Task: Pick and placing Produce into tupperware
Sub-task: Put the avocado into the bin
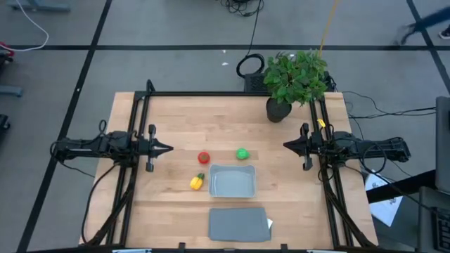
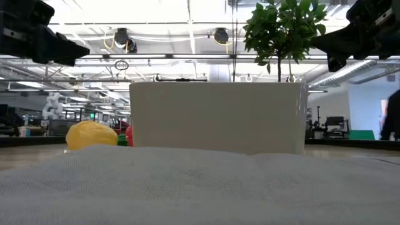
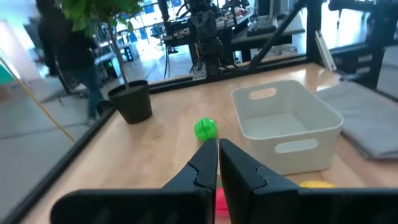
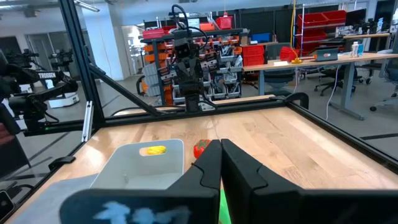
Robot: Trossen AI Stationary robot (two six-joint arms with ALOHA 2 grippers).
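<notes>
On the pale wooden counter [image 1: 176, 204], the shallow light blue-grey rectangular plastic tub [image 1: 232, 181] sat near the middle, its inside bare, with the flat darker grey rectangular cloth [image 1: 239, 224] lying just beside it toward the near edge. All three toy pieces rested on the wood outside the tub: the round red piece [image 1: 204, 157] lay near the tub's far-left corner, the round green piece [image 1: 242, 153] lay close beyond its far rim, and the yellow piece with a green tip [image 1: 197, 182] lay just beside its left wall. The left gripper [image 1: 167, 148] hung above the counter's left side, well apart from the produce, its two dark fingers [image 3: 205, 163] drawn together on nothing. The right gripper [image 1: 287, 145] hung above the right side, likewise apart from the pieces, its fingers [image 4: 211, 163] pressed close with nothing between them. A leafy green plant in a dark pot [image 1: 280, 109] stood at the far right corner of the counter. In the low view the tub's pale wall [image 2: 215, 115] filled the middle, and the yellow piece [image 2: 91, 135] showed at its left with a sliver of red beside it.
</notes>
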